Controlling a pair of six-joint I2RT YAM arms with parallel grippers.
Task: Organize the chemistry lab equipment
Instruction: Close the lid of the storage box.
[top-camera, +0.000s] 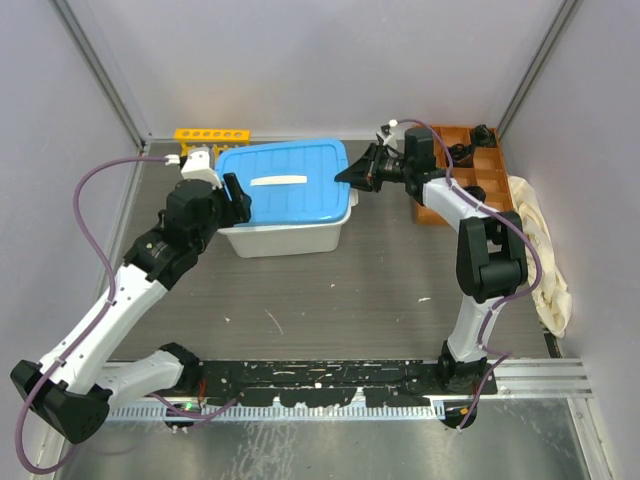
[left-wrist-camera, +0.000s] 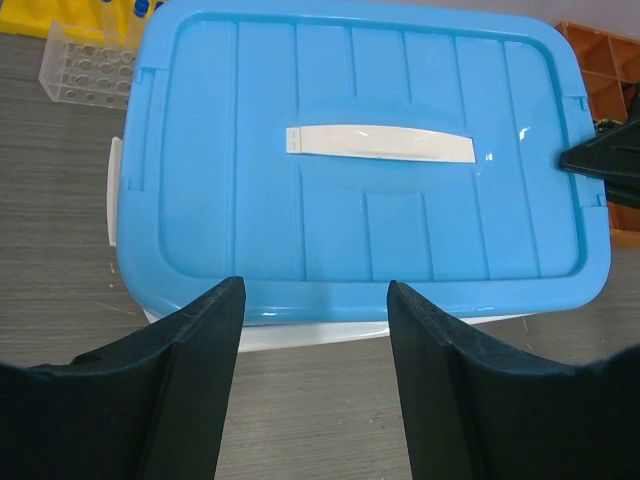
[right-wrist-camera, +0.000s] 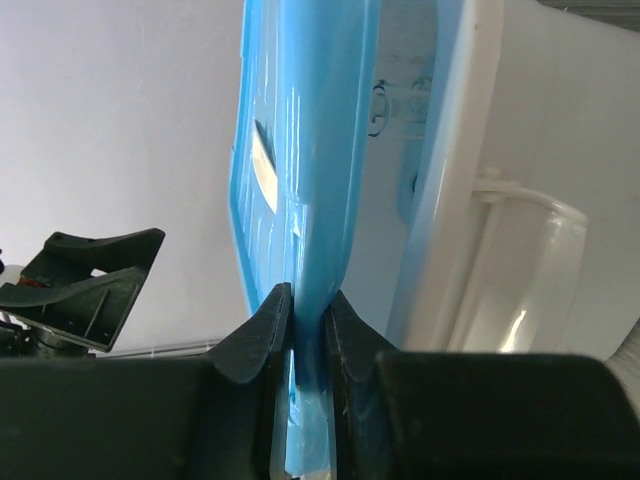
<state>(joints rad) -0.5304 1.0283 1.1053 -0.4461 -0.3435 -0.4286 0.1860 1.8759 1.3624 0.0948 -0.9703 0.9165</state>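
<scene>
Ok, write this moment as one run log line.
right gripper: shut on blue lid | left gripper: open, near lid | blue lid: atop white bin

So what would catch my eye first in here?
The bright blue lid on the white bin, middle back of the table, stands out first. The right gripper pinches the lid's right edge, while the left gripper hangs open by the bin's near left corner. A yellow rack stands at the back wall and an orange compartment tray in the far right corner.
</scene>
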